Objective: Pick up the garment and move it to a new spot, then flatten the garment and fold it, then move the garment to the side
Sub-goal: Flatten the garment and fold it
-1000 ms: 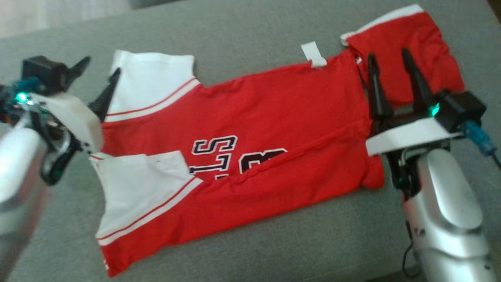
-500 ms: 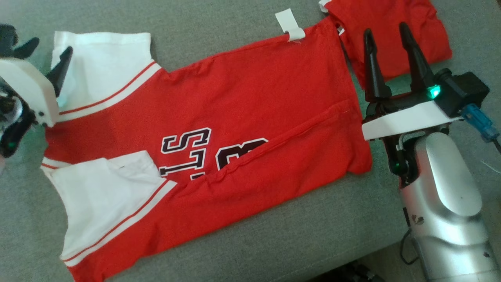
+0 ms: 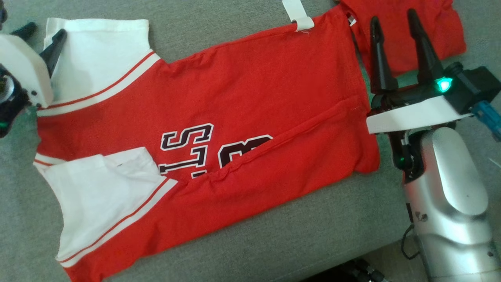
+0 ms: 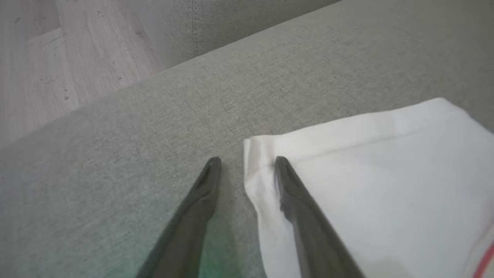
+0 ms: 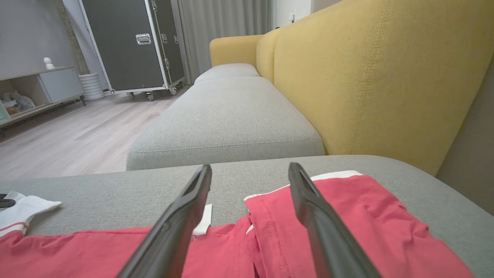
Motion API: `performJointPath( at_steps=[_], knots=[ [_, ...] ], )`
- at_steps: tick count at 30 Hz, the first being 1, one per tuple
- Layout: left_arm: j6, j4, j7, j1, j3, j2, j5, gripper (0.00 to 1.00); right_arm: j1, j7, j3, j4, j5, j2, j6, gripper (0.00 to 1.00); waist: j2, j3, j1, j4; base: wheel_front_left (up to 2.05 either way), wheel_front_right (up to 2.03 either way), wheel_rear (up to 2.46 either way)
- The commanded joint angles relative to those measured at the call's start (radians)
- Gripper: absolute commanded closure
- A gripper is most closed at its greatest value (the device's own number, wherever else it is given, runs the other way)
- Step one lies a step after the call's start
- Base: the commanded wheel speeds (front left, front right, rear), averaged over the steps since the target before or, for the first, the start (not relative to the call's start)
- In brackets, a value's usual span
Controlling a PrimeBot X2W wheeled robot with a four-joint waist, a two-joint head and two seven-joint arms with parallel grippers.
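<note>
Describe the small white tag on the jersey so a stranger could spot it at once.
On the grey sofa cushion lies a red jersey. Along its edge farthest from the robot, near the right gripper, a small white tag sticks out onto the grey fabric. Unlike the broad white panels at the other end, it is a narrow plain strip without a red stripe.

I'm seeing the garment (image 3: 254, 98) spread across the grey cushion (image 3: 313, 235), a red jersey running lengthwise left to right. At its left end sit two white panels with red striping, the far panel (image 3: 101, 58) flat and the near panel (image 3: 105, 196) slightly creased. The near long edge is folded up over the body, covering the bottom of the black lettering (image 3: 195, 149). A white tag (image 3: 297, 15) pokes off the far edge, and another piece of red clothing (image 3: 446, 35) lies rumpled at the far right.
</note>
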Motion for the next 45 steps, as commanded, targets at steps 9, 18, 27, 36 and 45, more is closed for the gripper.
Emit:
performJointPath(
  at_steps=[9, 18, 27, 36, 45],
  knots=[
    [0.002, -0.055, -0.135, -0.04, -0.036, 0.033, -0.069, 1.0, -0.038, 0.036, 0.001, -0.028, 0.035, 0.003, -0.001, 0.0, 0.0, -0.044, 0.0, 0.041, 0.0, 0.0, 0.0],
    [0.002, -0.053, -0.418, -0.016, -0.061, -0.013, -0.076, 1.0, -0.094, 0.133, 0.049, 0.016, 0.052, -0.111, -0.001, 0.0, 0.0, -0.143, 0.0, 0.146, 0.0, 0.0, 0.0],
    [0.002, -0.137, -0.54, 0.032, -0.116, -0.038, -0.052, 1.0, -0.167, 0.293, 0.105, 0.237, 0.125, -0.214, -0.001, 0.0, 0.0, -0.192, 0.0, 0.287, 0.0, 0.0, 0.0],
    [0.002, -0.208, -0.55, 0.029, -0.136, -0.083, -0.021, 1.0, -0.297, 0.422, 0.2, 0.511, 0.068, -0.298, -0.001, 0.0, 0.0, -0.165, 0.0, 0.365, 0.0, 0.0, 0.0],
    [0.002, -0.227, -0.552, 0.012, -0.148, -0.104, -0.01, 1.0, -0.374, 0.464, 0.292, 0.666, 0.064, -0.314, -0.001, 0.0, 0.0, -0.139, 0.0, 0.394, 0.0, 0.0, 0.0]
  ],
)
